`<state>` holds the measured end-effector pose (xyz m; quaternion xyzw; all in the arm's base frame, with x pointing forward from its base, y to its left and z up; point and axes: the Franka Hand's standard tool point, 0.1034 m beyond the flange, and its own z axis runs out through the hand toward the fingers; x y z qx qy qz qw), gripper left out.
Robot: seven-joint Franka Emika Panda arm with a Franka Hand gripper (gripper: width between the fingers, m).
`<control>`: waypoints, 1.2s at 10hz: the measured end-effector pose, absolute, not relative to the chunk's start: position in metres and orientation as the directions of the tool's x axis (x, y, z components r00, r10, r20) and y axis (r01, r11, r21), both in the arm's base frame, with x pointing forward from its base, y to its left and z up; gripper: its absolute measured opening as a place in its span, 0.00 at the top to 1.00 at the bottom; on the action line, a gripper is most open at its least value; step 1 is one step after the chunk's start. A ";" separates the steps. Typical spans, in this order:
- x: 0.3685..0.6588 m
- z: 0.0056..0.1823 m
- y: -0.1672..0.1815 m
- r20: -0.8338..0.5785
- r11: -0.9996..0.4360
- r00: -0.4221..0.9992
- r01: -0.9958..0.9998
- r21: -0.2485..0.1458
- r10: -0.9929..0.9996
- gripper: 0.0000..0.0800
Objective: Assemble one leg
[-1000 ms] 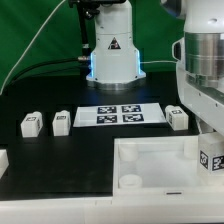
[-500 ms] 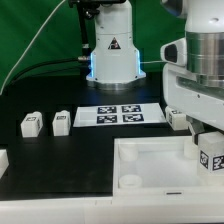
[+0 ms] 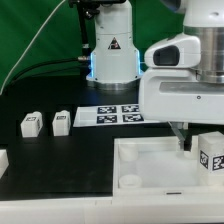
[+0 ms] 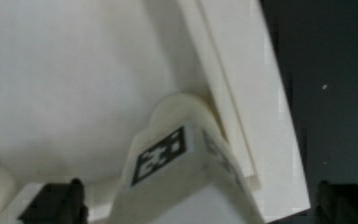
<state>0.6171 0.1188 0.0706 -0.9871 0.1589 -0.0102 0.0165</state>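
Observation:
One leg (image 3: pixel 210 152), a small white post with a black-and-white tag, stands upright in the near right corner of the white rimmed tray (image 3: pixel 150 150). My gripper (image 3: pixel 188 138) hangs just above the tray beside this leg, on the exterior view's left of it. In the wrist view the leg (image 4: pixel 172 158) leans against the tray wall (image 4: pixel 226 90) and lies between my dark fingertips (image 4: pixel 60 203). The gripper (image 4: pixel 202 205) is open, with the jaws wide apart and clear of the leg. Two more legs (image 3: pixel 30 124) (image 3: pixel 61 121) stand on the black table at the exterior view's left.
The marker board (image 3: pixel 118 115) lies flat behind the tray. The arm's base (image 3: pixel 112 50) stands at the back centre. A white part (image 3: pixel 3 158) pokes in at the exterior view's left edge. The arm's white body hides the table at the back right.
The arm's white body has swung toward the exterior view's left and now hides the leg that stood beside the marker board. The leg in the tray has not moved.

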 end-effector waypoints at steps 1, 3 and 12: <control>0.618 0.071 0.114 0.020 -0.982 0.982 -0.187 -0.034 -0.188 0.19; 0.619 0.071 0.110 0.030 -0.999 0.999 0.038 -0.012 0.038 0.19; 0.618 0.068 0.113 0.030 -0.996 0.995 0.092 -0.007 0.092 0.64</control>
